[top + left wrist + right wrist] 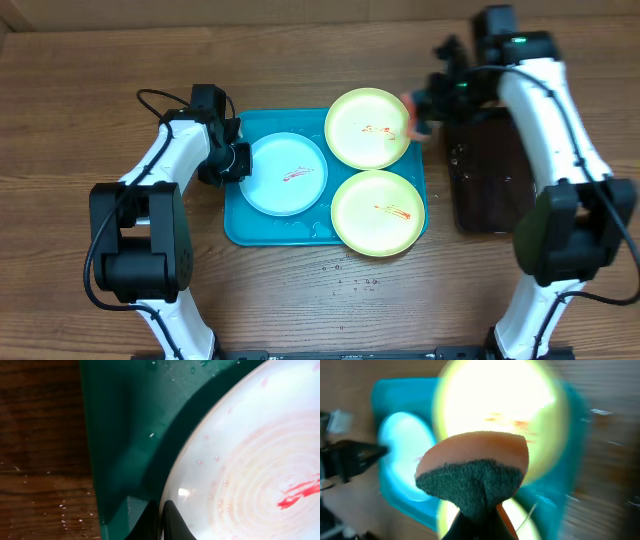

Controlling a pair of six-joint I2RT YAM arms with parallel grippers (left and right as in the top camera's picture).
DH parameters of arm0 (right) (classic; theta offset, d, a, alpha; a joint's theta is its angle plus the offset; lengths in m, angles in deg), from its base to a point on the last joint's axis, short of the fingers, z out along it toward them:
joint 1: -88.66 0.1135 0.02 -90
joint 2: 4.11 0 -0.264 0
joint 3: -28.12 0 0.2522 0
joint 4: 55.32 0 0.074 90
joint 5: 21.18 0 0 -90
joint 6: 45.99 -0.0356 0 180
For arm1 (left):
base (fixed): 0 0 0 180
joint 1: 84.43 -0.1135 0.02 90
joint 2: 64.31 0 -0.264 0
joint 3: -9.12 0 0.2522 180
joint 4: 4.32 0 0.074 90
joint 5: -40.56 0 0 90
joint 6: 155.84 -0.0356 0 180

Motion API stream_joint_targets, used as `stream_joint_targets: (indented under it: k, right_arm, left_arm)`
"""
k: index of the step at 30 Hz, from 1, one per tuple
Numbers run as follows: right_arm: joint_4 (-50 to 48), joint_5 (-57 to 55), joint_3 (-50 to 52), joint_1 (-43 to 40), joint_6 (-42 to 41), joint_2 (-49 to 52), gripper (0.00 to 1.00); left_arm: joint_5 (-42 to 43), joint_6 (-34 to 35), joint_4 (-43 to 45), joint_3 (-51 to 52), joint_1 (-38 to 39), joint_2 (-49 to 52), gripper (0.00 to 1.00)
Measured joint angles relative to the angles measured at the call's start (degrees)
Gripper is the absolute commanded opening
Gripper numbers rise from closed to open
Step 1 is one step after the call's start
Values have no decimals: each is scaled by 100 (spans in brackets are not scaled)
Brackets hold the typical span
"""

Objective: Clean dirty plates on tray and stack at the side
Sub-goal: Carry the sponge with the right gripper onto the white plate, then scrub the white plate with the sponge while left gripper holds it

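Observation:
The teal tray [243,228] holds three plates. A light blue plate [286,174] with a red smear lies at its left. Two yellow-green plates lie at its right, one at the back [368,128] and one at the front [378,212], both smeared red. My left gripper [235,160] is shut on the blue plate's left rim. In the left wrist view its fingers [161,521] pinch the rim of that plate [250,460] above the tray [130,425]. My right gripper [424,114] is shut on an orange and green sponge [475,467], held above the back yellow-green plate's [495,400] right edge.
A narrow black tray [490,170] lies right of the teal tray, under the right arm. Bare wooden table [330,300] lies in front of the tray, and some shows to its left.

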Motion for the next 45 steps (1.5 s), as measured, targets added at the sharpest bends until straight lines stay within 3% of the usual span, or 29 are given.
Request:
stream_joint_targets:
  k: [6,14,29,45]
  right_arm:
    - [-835,-256,-2,1270,-859,0,4]
    - [-1023,-1482,-13,2535,-1733,245,4]
    - [-1270,-1982,-17,2680,-2004,1644,4]
    - [-1530,-614,-39,2931,-1759,1814,4]
  left_arm:
    - [396,0,-111,0,0,24,4]
    - [516,0,-256,0,0,24,4]
    - [516,2,-269,0,0,24,4]
    - [505,2,-278,0,-7,24,4]
